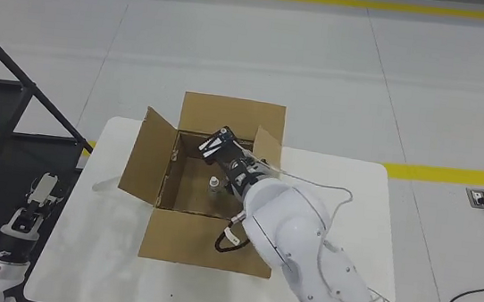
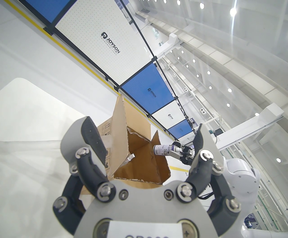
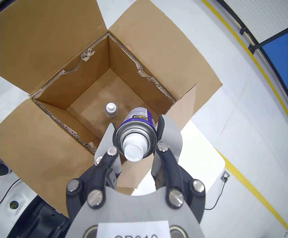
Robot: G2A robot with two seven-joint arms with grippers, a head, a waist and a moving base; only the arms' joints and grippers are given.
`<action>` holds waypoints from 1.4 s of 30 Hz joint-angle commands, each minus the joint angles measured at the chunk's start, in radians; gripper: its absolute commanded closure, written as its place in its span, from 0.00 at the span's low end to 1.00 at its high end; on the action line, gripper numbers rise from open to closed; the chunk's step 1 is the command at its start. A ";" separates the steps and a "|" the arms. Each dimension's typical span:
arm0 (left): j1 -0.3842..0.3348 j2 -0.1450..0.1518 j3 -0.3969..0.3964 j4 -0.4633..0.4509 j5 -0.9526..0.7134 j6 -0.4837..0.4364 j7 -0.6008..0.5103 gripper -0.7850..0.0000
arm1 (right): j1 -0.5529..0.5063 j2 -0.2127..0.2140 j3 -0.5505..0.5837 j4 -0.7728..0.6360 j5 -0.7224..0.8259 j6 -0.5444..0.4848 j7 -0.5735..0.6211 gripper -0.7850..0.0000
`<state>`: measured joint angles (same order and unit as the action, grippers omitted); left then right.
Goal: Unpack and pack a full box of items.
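The box [image 1: 232,116] stands open on the white bench [image 1: 345,192], all four flaps folded outward and its inner rim ragged with torn corrugated card. The right claw [image 3: 136,124] hangs over the box's mouth, near the far right corner, clamped on a purple spray can [image 3: 137,131]. The can's white nozzle end faces the wrist and its base points down into the box. On the box floor a small bottle [image 3: 111,109] with a white cap stands upright, apart from the walls and just beyond the can in the right wrist view. It looks clear, though the view is too poor to say what it holds. The right-hand flap rises just beside the clamped claw, and the arm reaches in across the near flap.

The left claw [image 2: 144,126] sits at the bench's left edge, well apart from the box, its fingers spread wide with nothing between them.

The bench is white with rounded corners. Around it the floor [image 1: 325,53] is pale grey, crossed by a yellow line [image 1: 455,173]. A socket [image 1: 478,197] is set in the floor to the right, with a black cable [image 1: 477,295] running from it. A black frame [image 1: 1,61] stands at the left. Blue and white panels [image 2: 90,29] line the far side of the room, under a high white ceiling with rows of lights.
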<state>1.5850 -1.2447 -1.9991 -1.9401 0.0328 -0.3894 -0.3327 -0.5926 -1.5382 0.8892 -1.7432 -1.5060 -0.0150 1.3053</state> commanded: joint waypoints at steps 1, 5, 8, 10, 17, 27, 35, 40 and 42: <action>0.000 0.000 0.000 0.000 0.000 0.000 0.000 0.00 | -0.009 0.001 0.007 -0.034 -0.030 0.002 0.036 1.00; 0.000 0.000 0.000 0.000 0.000 0.000 0.000 0.00 | -0.021 0.004 0.039 -0.073 -0.110 0.021 0.110 1.00; 0.000 0.000 0.000 0.000 0.000 0.000 0.000 0.00 | -0.036 0.006 0.085 -0.084 -0.120 0.036 0.145 1.00; 0.000 0.000 0.000 0.000 0.000 0.000 0.000 0.00 | -0.047 0.008 0.119 -0.077 -0.128 0.047 0.165 1.00; 0.000 0.000 0.000 0.000 0.000 0.000 0.000 0.00 | -0.060 0.008 0.208 -0.007 -0.044 0.038 0.165 1.00; 0.000 0.000 0.000 0.000 0.000 0.000 0.000 0.00 | -0.017 -0.011 0.171 0.136 0.160 -0.039 0.026 1.00; 0.000 0.000 0.000 0.000 0.000 0.000 0.000 0.00 | 0.059 -0.034 0.105 0.298 0.210 -0.043 -0.024 1.00; 0.000 0.000 0.000 0.000 0.000 0.000 0.000 0.00 | 0.092 -0.051 0.062 0.427 0.223 -0.024 -0.084 1.00; 0.000 0.000 0.000 0.000 0.000 0.000 0.000 0.00 | 0.106 -0.058 0.046 0.485 0.233 -0.023 -0.116 1.00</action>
<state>1.5850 -1.2447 -1.9991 -1.9401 0.0328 -0.3894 -0.3327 -0.4925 -1.5937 0.9413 -1.2870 -1.2757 -0.0387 1.2037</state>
